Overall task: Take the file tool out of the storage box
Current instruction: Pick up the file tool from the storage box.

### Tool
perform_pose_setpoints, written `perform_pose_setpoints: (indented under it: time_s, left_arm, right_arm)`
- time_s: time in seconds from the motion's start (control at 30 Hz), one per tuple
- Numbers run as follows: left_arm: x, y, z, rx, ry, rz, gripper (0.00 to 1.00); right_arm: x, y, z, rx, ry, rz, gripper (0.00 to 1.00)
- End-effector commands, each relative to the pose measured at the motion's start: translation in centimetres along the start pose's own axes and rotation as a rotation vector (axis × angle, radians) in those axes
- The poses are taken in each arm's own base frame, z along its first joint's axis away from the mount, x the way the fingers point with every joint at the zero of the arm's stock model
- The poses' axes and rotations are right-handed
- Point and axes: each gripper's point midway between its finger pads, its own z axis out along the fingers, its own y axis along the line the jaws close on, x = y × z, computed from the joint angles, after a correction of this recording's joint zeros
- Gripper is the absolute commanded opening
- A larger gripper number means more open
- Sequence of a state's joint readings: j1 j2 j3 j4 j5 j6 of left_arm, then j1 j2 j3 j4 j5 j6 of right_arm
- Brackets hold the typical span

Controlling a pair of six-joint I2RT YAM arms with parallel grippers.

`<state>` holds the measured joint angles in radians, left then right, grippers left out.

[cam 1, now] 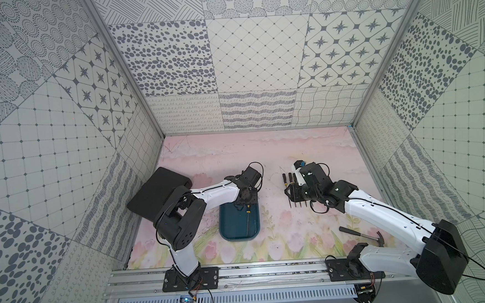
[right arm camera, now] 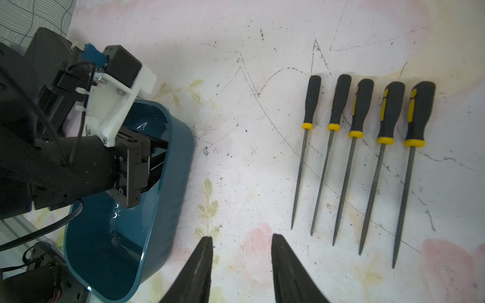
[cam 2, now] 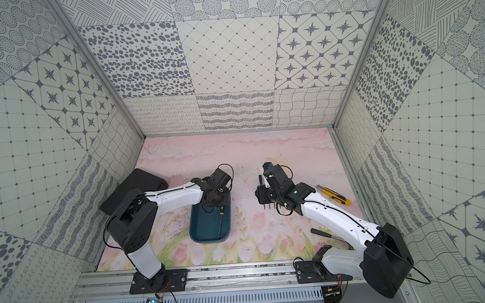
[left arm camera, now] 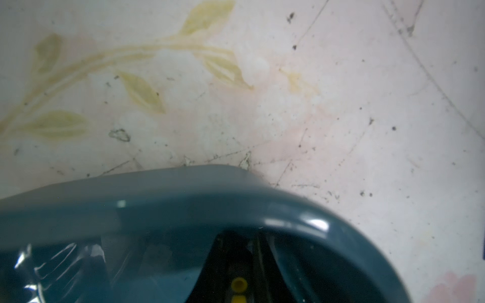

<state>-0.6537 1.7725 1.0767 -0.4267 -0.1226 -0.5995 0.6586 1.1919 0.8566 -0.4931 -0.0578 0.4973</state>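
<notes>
The storage box [cam 1: 234,229], a dark teal tray with a raised rim, lies on the pink mat left of centre in both top views [cam 2: 205,231]. Inside it lies the file tool [cam 1: 249,224], a thin shaft with a black and yellow handle. My left gripper [cam 1: 246,202] reaches down into the box's far end. In the left wrist view its dark fingers [left arm camera: 223,262] are shut on the file tool's handle [left arm camera: 238,284], just inside the box rim [left arm camera: 183,199]. My right gripper [right arm camera: 241,237] hovers open and empty over the mat between the box [right arm camera: 168,183] and a row of files.
Several files [right arm camera: 346,157] with black and yellow handles lie side by side right of the box. A hammer [cam 1: 359,234] lies near the right arm, and a yellow utility knife [cam 2: 333,198] lies at the right. A flat black board [cam 1: 157,192] lies at the left wall.
</notes>
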Motion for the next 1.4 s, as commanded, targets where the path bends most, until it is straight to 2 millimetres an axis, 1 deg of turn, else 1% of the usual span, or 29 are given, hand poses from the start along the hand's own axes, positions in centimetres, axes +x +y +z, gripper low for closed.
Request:
perform_pose_setpoints:
  time_s: [0.0,0.1,0.2,0.27,0.3,0.4,0.53,0.7,0.9,1.13,1.37]
  left_arm:
    - [0.6,0.2,-2.5,0.027,0.008,-0.009,0.11]
    - [-0.3,-0.1,-5.1,0.101,-0.041,-0.063,0.10]
    - [-1.4,-0.9,-7.8,0.202,-0.097,-0.124,0.10]
    - [-2.0,-1.1,-9.5,0.240,-0.131,-0.156,0.10]
    - [-2.7,-1.3,-10.5,0.276,-0.165,-0.179,0.10]
    - [-3.7,-1.7,-13.0,0.361,-0.225,-0.244,0.11]
    - [-4.6,-1.4,-15.3,0.439,-0.260,-0.331,0.12]
    - [-4.9,-0.7,-16.6,0.459,-0.272,-0.391,0.12]
    - [-5.0,-0.6,-17.0,0.477,-0.273,-0.414,0.12]
    - [-5.2,-0.5,-17.2,0.476,-0.280,-0.412,0.12]
    - [-5.4,-0.5,-17.3,0.474,-0.281,-0.406,0.12]
  right_arm:
    - [-0.5,1.7,-1.1,-0.102,-0.042,-0.007,0.41]
    - [-0.4,3.7,-2.2,-0.235,-0.056,0.005,0.41]
    - [-0.4,5.9,-3.4,-0.370,-0.077,0.035,0.40]
    - [-0.3,7.0,-3.8,-0.432,-0.082,0.045,0.39]
    - [-0.2,7.6,-4.0,-0.457,-0.085,0.051,0.39]
    - [0.4,9.6,-4.0,-0.547,-0.078,0.067,0.38]
    - [1.1,11.7,-3.4,-0.592,-0.070,0.056,0.37]
    - [1.8,14.0,-2.8,-0.606,-0.058,0.027,0.35]
    - [2.3,16.1,-2.0,-0.638,-0.041,0.005,0.33]
    - [2.9,17.2,-1.3,-0.649,-0.013,-0.012,0.33]
    - [3.3,17.8,-1.0,-0.658,0.012,-0.025,0.30]
